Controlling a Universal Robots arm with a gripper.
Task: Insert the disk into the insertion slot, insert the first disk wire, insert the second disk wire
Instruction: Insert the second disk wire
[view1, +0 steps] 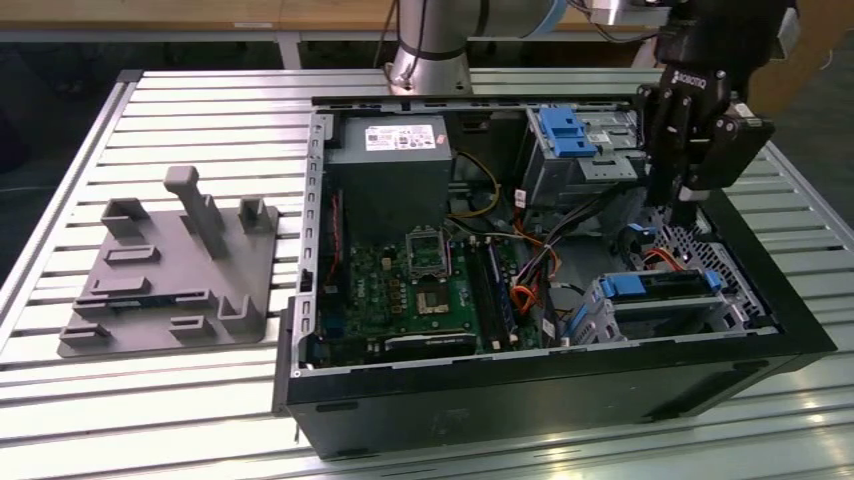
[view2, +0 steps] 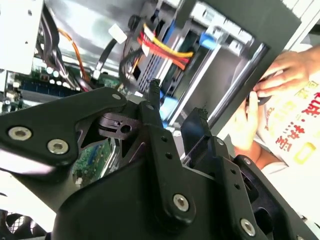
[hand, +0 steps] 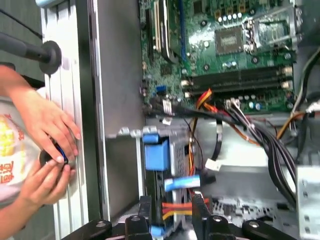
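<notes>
The disk (view1: 663, 287), silver with a blue carrier, lies inside the insertion slot (view1: 694, 318), a perforated silver cage at the case's corner on the exterior view's right. My gripper (view1: 677, 212) hangs just above the cage's far end, open, with nothing between its fingers. In the first wrist view the blue carrier (hand: 156, 151) lies ahead of the gripper (hand: 172, 214). A blue flat connector (hand: 182, 182) and a red, yellow and orange wire bundle (hand: 175, 206) run past the fingertips. In the second wrist view the same bundle (view2: 162, 48) lies beyond the gripper (view2: 177, 106).
A taller grey bay with a blue latch (view1: 566, 133) stands behind the cage. The motherboard (view1: 420, 290) and loose cable bundles (view1: 541, 255) take up the case's middle. A person's hands (hand: 47, 150) work just outside the case wall. A grey fixture (view1: 167, 270) sits on the table.
</notes>
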